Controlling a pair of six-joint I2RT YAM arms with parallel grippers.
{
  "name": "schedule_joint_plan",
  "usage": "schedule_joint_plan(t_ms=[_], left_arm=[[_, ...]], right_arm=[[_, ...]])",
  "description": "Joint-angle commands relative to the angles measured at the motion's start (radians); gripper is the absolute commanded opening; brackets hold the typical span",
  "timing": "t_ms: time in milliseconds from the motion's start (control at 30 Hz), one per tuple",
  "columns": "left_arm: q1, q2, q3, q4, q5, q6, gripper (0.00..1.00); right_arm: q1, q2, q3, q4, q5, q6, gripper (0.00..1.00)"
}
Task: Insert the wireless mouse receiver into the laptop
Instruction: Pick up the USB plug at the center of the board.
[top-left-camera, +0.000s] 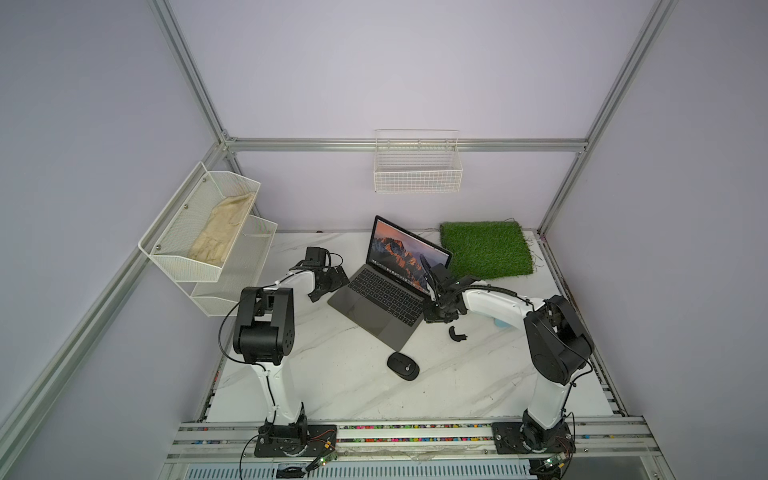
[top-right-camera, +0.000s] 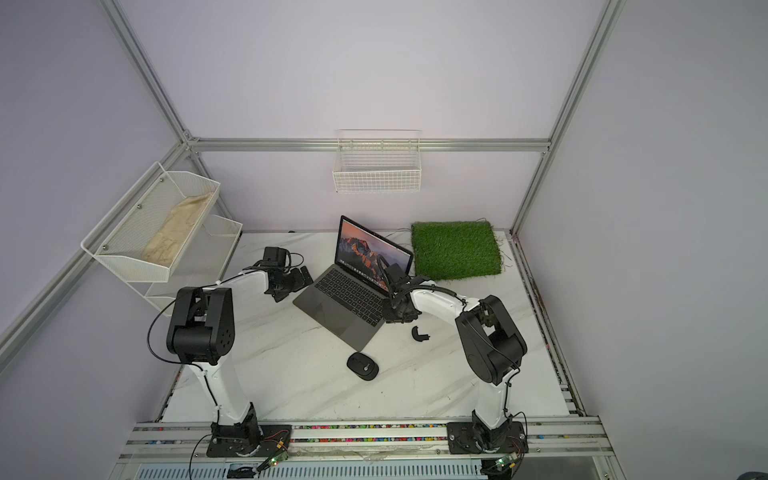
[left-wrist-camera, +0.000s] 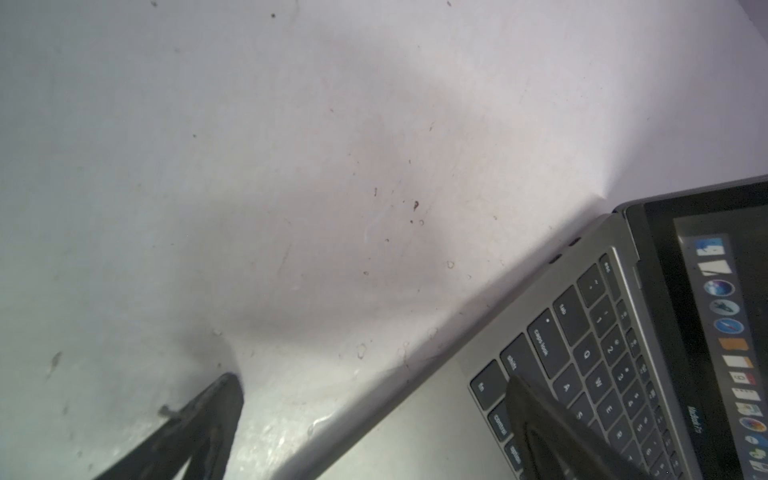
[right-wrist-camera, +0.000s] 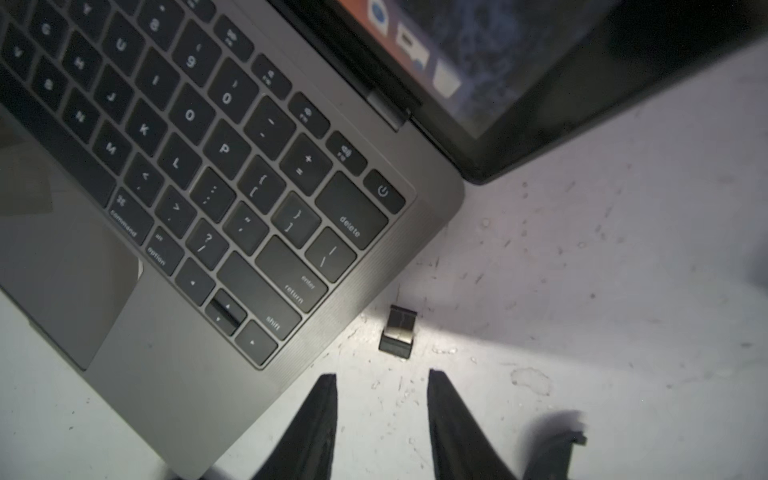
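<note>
Lying beside the laptop (right-wrist-camera: 174, 316), wireless mouse receiver (right-wrist-camera: 397, 332) just beyond the parted, empty right tool (right-wrist-camera: 382, 377); left tool (left-wrist-camera: 372, 379) wide.

- wireless mouse receiver (right-wrist-camera: 397, 332): seen only in the right wrist view, just ahead of the right jaws. In both top views it cannot be made out beneath that arm's wrist.
- laptop (right-wrist-camera: 174, 374): edge facing the right jaws hidden under its own deck; screen and trackpad cut by the frame.
- curved black shell piece (right-wrist-camera: 552, 440) beside the right jaws: blurred, cropped.
- left jaws, own wrist view: blurred, only tips in frame.
</note>
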Motion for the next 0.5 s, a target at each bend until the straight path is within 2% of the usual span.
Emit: schedule_joint_plan(t_ms=[0,133,467], left_arm=[[0.009,-0.054,-0.019,0.014,0.001,-0.019,1.0],[0.011,-0.053,-0.019,0.018,0.004,-0.02,1.0],[0.017,-0.052,-0.025,0.02,0.007,-0.019,1.0]], right_arm=[[0.014,0.031,0.028,-0.04,0.041,0.083,0.4],[0.02,0.048,0.042,-0.06,0.086,0.08,0.39],[0.043,0.097,0.083,-0.085,0.097,0.043,0.34]])
